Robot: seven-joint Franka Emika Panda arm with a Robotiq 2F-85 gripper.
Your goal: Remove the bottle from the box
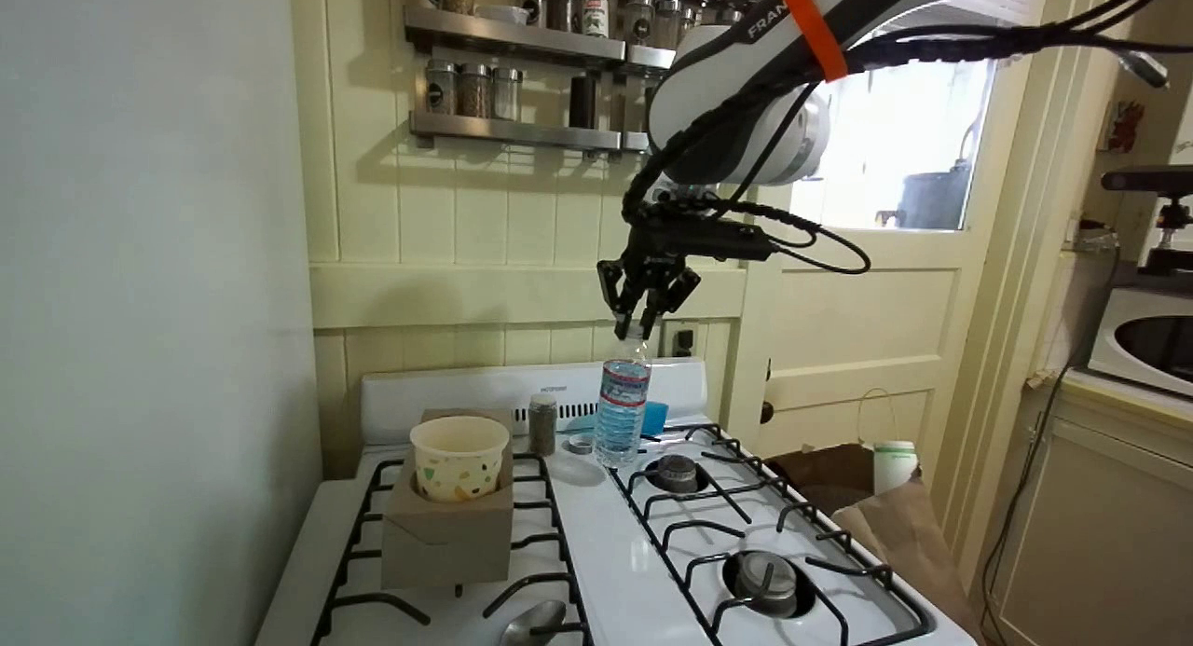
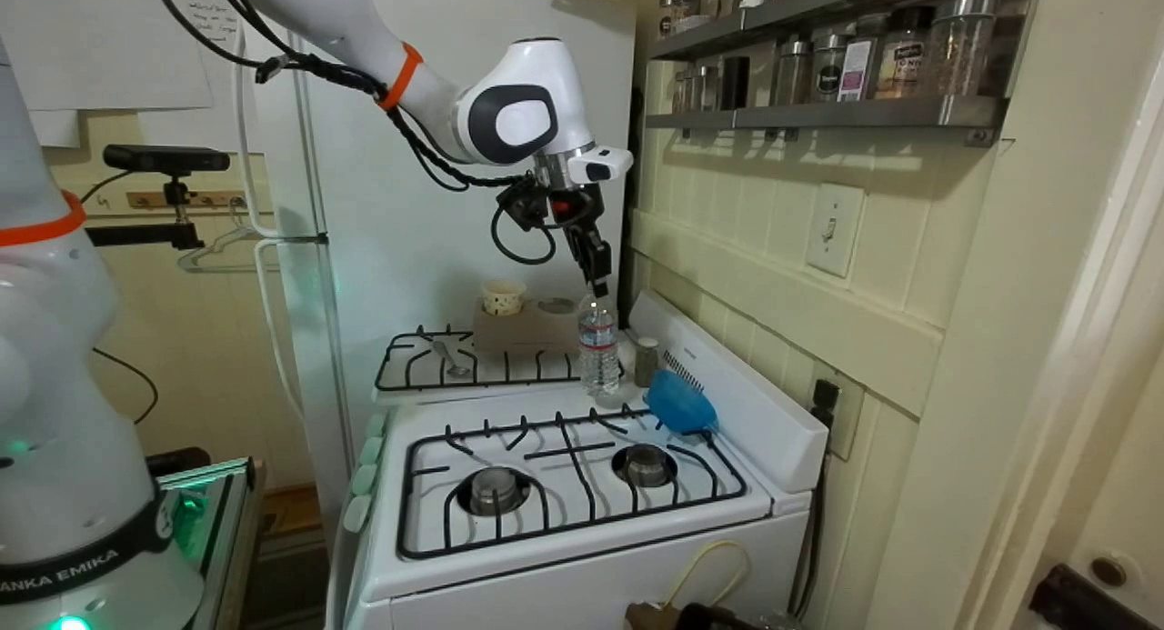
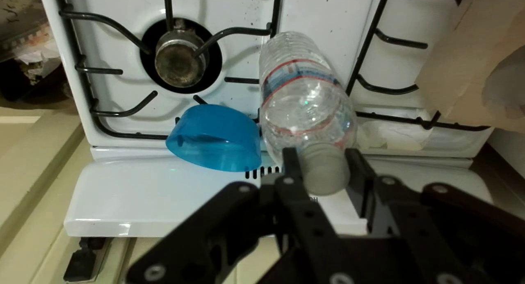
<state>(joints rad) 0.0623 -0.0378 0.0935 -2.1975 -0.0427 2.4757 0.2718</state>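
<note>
The clear bottle (image 1: 623, 394) with a blue and red label is upright or nearly so over the white middle strip of the stove. It also shows in an exterior view (image 2: 598, 348) and the wrist view (image 3: 303, 95). I cannot tell whether its base touches the stove. My gripper (image 1: 634, 329) points down with its fingers against both sides of the pale cap, seen in the wrist view (image 3: 322, 155). The box (image 1: 445, 543) is tan cardboard, apart from the bottle, on the burner grate. A cream speckled cup (image 1: 461, 460) sits in it; a round opening shows beside it (image 2: 556, 305).
A jar (image 1: 542, 424) and a blue translucent dish (image 2: 680, 403) stand near the bottle by the stove's backguard (image 1: 531, 394). Black grates (image 2: 573, 466) rise on both sides. A spoon (image 1: 536, 623) lies in front of the box. Shelves with jars (image 1: 513, 133) hang above.
</note>
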